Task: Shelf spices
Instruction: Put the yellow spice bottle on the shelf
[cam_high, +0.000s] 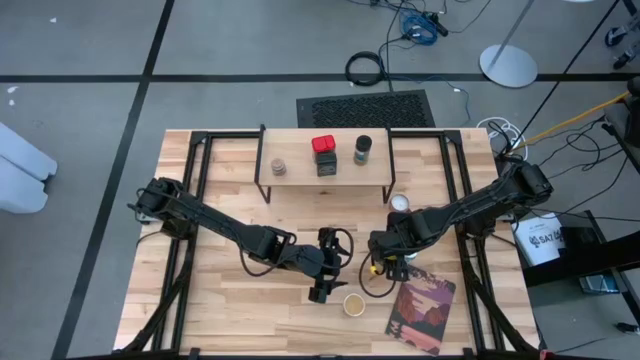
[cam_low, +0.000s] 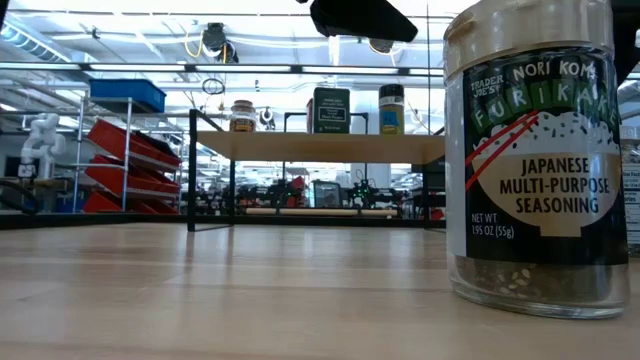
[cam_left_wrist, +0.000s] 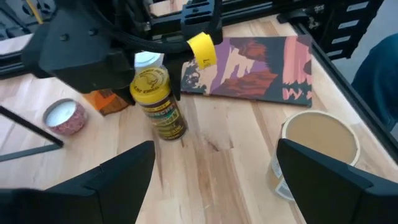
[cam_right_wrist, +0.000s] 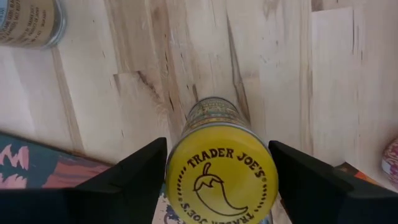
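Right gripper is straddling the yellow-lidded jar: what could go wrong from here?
1. The right gripper flanks the yellow-lidded spice jar just below its lid; so high a grip might tip it.
2. The picture-covered book and small white-topped pink tin stand close; a swing could knock them.

The left arm reaches from the table's nine o'clock edge in toward the middle, its left gripper (cam_high: 322, 290) pointing toward three o'clock, fingers (cam_left_wrist: 112, 180) spread wide with nothing between them. The right arm comes in from three o'clock, elbow bent — the right gripper (cam_high: 380, 262) hangs just right of centre, its fingers (cam_right_wrist: 134, 180) apart on either side of a yellow-topped jar (cam_right_wrist: 219, 177), not yet clamped.
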